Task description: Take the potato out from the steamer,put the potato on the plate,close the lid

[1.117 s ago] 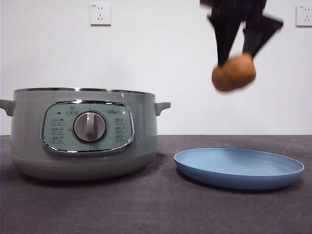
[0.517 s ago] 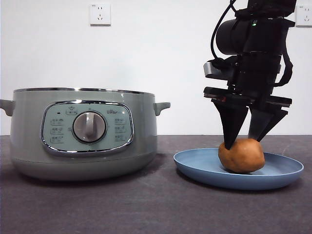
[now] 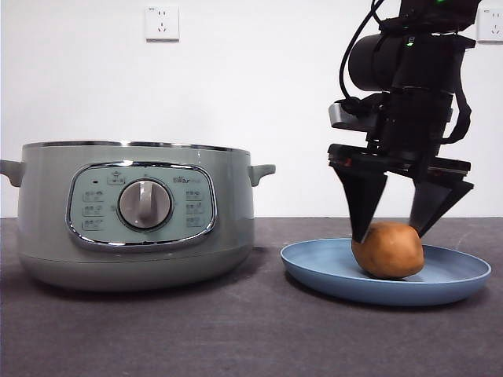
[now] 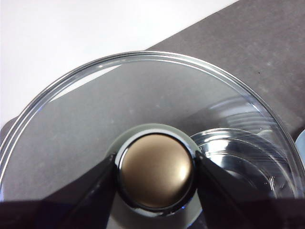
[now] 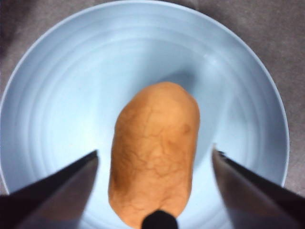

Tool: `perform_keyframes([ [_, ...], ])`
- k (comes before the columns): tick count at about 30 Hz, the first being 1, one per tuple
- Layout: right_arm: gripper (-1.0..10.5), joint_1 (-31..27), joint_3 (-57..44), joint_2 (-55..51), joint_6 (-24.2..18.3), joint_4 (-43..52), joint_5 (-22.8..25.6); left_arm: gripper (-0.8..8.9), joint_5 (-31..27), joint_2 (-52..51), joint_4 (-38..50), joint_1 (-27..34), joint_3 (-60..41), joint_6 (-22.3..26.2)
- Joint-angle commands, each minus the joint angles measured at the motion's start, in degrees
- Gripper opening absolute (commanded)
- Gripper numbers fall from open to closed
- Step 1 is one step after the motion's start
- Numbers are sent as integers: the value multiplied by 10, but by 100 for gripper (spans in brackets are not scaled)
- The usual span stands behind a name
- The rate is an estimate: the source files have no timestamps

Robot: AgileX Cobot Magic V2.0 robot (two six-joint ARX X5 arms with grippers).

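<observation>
While the released right hand (image 3: 391, 230) straddles the potato (image 3: 388, 250), only the left-wrist camera shows the left hand (image 4: 156, 171) apparently grasping the lid (image 4: 143, 95).

front: I look level across table (image 3: 157, 338) | right wrist: close, straight down on plate (image 5: 57, 86), shared with front | left wrist: close over lid (image 4: 86, 109)

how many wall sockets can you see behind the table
2: one wall socket high on the wall above the steamer, the other at the top right edge, beside the right arm. More may be hidden.
</observation>
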Motion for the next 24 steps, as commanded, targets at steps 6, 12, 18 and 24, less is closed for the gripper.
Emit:
perform_keyframes([
  [6,537,-3,6,-55,15,-4,-1,-8,66,-3,-11,1,5,-3],
  [12,537,-3,6,-165,23,-4,0,-8,123,-1,10,1,-15,0],
  [18,536,-7,6,-277,23,-6,2,-8,174,-1,85,0,-114,-3],
  [24,535,-30,6,-335,24,-34,6,-8,190,-4,166,-4,-238,-7],
])
